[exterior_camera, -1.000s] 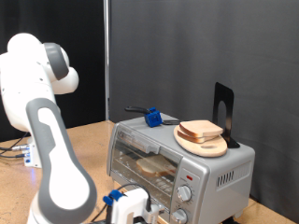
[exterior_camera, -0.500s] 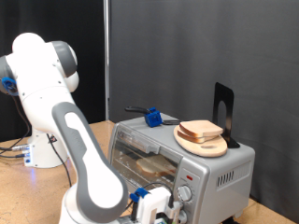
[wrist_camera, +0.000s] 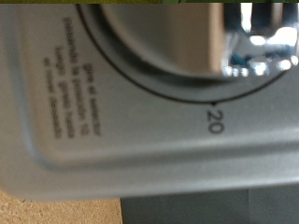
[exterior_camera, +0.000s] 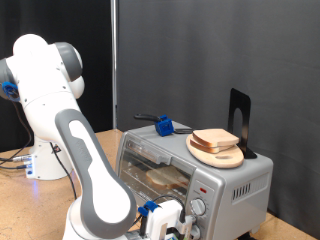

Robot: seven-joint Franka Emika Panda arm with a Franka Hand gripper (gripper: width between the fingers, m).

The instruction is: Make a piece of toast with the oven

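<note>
Silver oven [exterior_camera: 190, 170]: slice inside | plate [exterior_camera: 216, 153]: bread | pincer [exterior_camera: 172, 225] at knob, state unclear

This is looking like a robotics lab rather than a home kitchen: black curtains [exterior_camera: 200, 60] are hanging as a backdrop behind everything, a white robot arm [exterior_camera: 60, 130] is standing bolted onto a wooden surface [exterior_camera: 20, 200] with cables [exterior_camera: 15, 160] trailing beside its base, and a lone toaster oven [exterior_camera: 190, 175] is sitting there as a test prop
</note>
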